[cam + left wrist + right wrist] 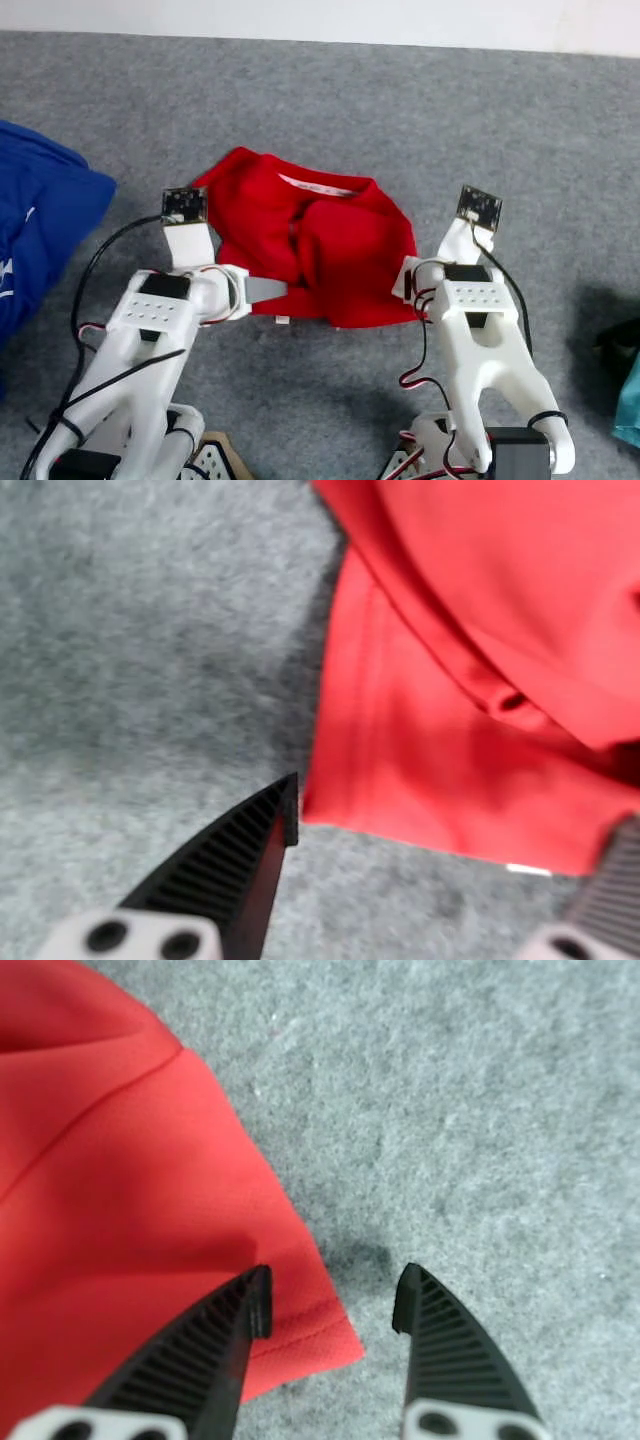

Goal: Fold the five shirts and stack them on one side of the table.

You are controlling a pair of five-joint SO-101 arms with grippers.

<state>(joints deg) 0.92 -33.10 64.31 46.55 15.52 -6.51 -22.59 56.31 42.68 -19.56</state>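
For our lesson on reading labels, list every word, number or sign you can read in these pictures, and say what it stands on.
No text is legible.
Red shirt: white strip inside the collar, too small to read.
Red shirt's hem: small white tag, blurred.
Blue shirt: white marking, too small to read.

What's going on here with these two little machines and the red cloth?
Two small robot arms sit at a crumpled red shirt on the grey table. The left claw and right claw are open, one at each near corner of its hem, gripping nothing yet. A blue shirt lies at the table's edge.
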